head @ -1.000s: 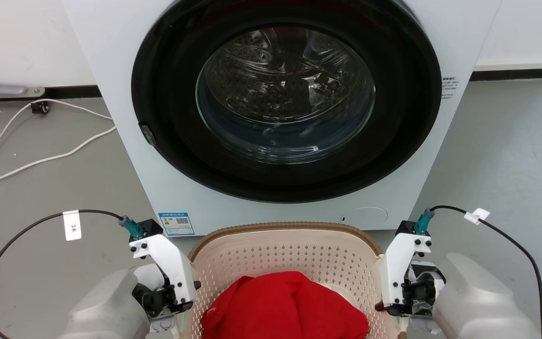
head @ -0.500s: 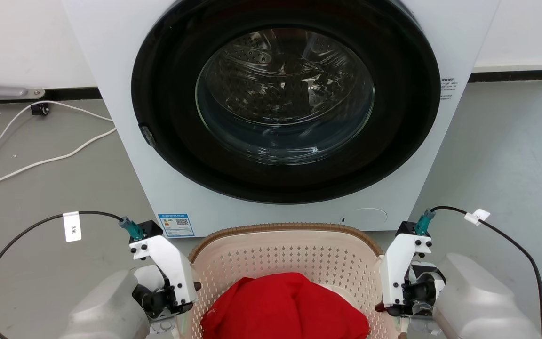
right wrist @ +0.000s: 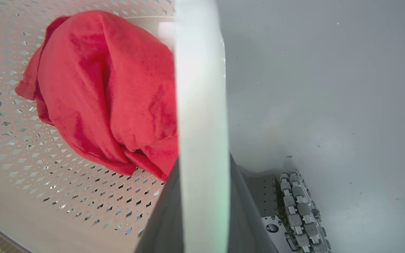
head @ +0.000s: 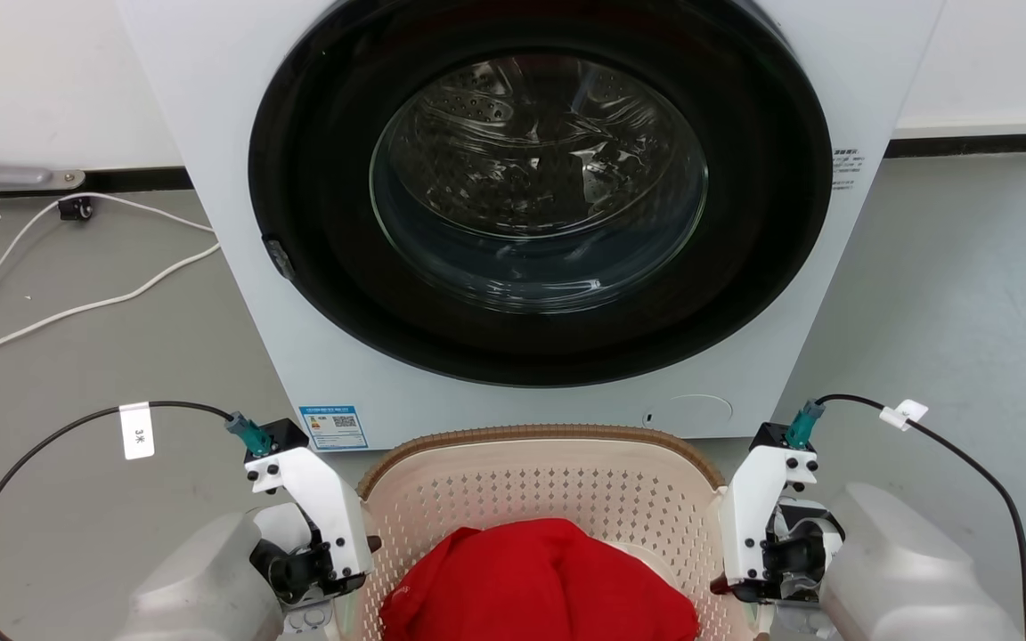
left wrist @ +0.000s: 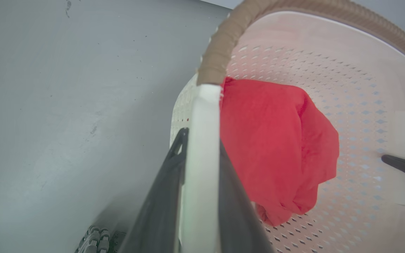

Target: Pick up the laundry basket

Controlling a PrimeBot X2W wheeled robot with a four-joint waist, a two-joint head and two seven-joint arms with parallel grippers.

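The beige-pink laundry basket [head: 531,485] with its brown woven rim [head: 531,434] sits low in the head view, just in front of the washing machine. My left gripper [head: 326,543] is at its left side and my right gripper [head: 749,534] at its right. In the left wrist view the left gripper [left wrist: 202,138] is shut on the white side handle [left wrist: 202,116]. In the right wrist view the right gripper [right wrist: 202,165] is shut on the other white handle [right wrist: 199,88]. A red cloth [head: 535,583] lies bunched inside the basket.
The white washing machine [head: 237,178] with its round dark door [head: 540,187] stands close behind the basket. White cables [head: 77,307] trail over the grey floor at the left. Black cables [head: 50,436] loop from both wrists. A roller wheel of my base [right wrist: 301,211] shows under the right handle.
The whole head picture has slid down a few pixels, the basket and both grippers slightly more than the machine. Both grips on the handles look unchanged.
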